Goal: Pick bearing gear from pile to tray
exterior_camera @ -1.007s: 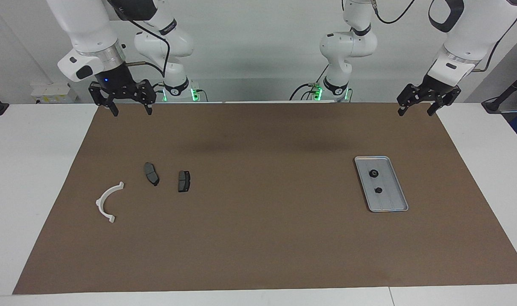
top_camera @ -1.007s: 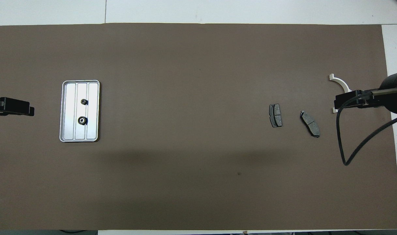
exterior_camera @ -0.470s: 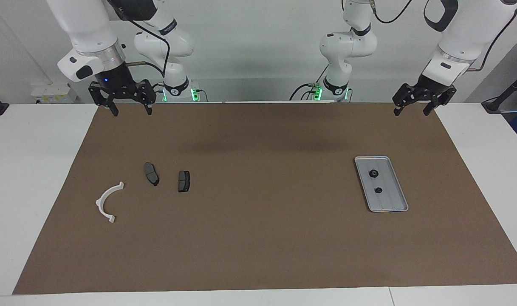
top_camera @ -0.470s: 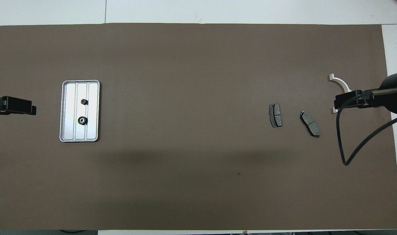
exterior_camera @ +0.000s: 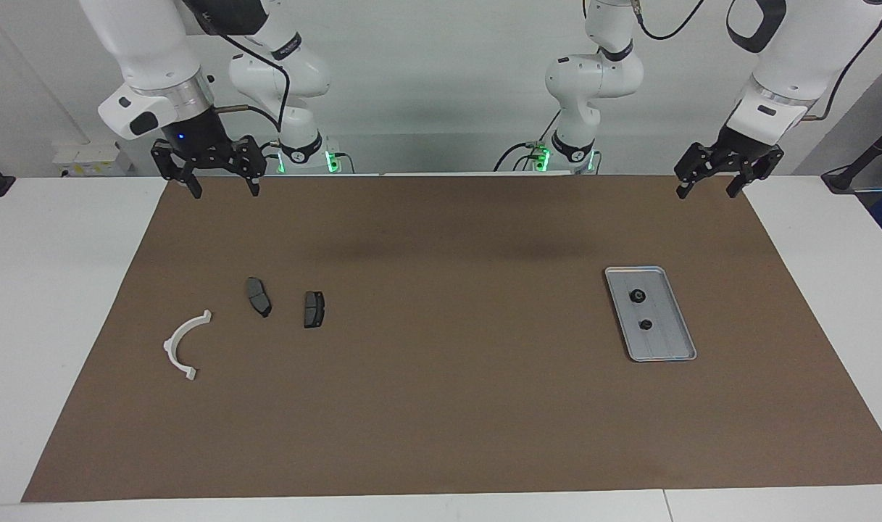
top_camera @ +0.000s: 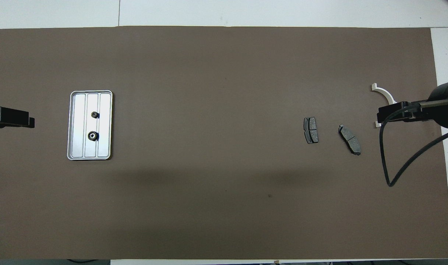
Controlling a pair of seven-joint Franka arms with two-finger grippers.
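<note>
So we watched the left gripper (exterior_camera: 709,188) pull back a little toward its corner of the tabletop, jaws wide and empty, while the right gripper (exterior_camera: 219,184) stayed parked, also wide. Both black gears (exterior_camera: 641,309) sat in the tray (exterior_camera: 683,341), so the job looked done; no writing was readable.

Brown mat (exterior_camera: 455,406) covers the white table (exterior_camera: 56,290)
</note>
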